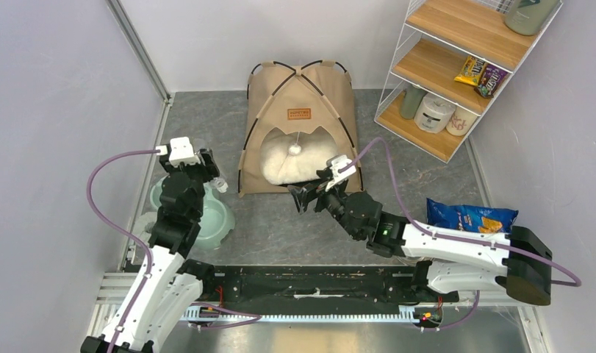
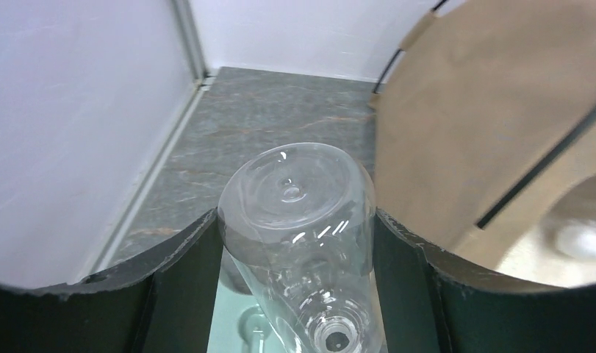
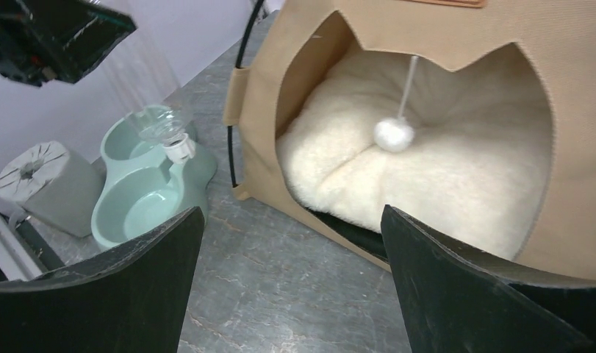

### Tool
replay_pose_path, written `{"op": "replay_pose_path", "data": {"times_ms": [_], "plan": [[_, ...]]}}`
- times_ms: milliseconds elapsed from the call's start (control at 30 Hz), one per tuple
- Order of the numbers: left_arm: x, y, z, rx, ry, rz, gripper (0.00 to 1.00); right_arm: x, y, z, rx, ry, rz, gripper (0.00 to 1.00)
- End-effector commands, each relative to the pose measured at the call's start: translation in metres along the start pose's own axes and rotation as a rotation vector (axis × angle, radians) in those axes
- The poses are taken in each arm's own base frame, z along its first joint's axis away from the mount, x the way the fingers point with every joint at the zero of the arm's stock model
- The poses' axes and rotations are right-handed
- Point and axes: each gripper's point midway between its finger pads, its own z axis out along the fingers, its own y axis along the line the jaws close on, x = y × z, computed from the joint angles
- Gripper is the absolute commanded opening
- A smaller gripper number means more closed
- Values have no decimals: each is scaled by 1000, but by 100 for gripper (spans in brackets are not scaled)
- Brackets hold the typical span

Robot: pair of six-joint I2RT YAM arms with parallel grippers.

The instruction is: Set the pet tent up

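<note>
– Nearest to us are the black fingers (image 3: 133, 294) of our right tool (image 3: 291, 213), spread wide with nothing between them. What do we see past them?

– We see the pet tent (image 3: 566, 88) close ahead, opening toward us, with a fluffy white pillow (image 3: 442, 184) filling its floor. A small white ball (image 3: 394, 134) hangs on a string over the pillow.

– And from above, where do we place the tent?

– We place it upright at the back of the bench (image 1: 280, 228), near the rear wall. Thin black poles (image 1: 328, 99) cross over its top, and a brown label (image 1: 299, 114) sits above the opening. Our right tool hovers just in front of the lower right corner, near the fabric but not touching it.

– What about our left tool (image 2: 296, 220)?

– We have it closed around a clear bottle (image 2: 295, 176), with a finger against each side. The bottle is upside down and tilted, its white cap (image 3: 178, 149) down at a mint-green double bowl (image 3: 148, 198). We cannot tell whether the cap is seated. The bowl lies near the tent's left front corner, and a wrapped paper roll stands just beside the bowl, on the side away from the tent.

– What else do we share the bench with?

– We see a blue chip bag (image 1: 471, 217) on the right, beside our right arm. A wire shelf (image 1: 464, 66) with wooden boards stands in the far right corner, holding snack packs (image 1: 482, 73) and jars (image 1: 434, 114).
</note>
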Motion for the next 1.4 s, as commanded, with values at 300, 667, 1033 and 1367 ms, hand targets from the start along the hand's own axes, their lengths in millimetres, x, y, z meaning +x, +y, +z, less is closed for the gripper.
{"op": "replay_pose_path", "data": {"times_ms": [300,667,1033,1367], "plan": [[-3,52,0,-289,-157,68,37,-6,-45,-14,109,13,81,97],[19,56,6,-323,-123,147,36,-7,-55,-11,139,20,96,97],[40,54,5,-307,-156,181,36,-5,-56,-5,138,29,108,97],[50,56,3,-310,-158,210,36,-3,-58,-2,144,35,112,97]]}}
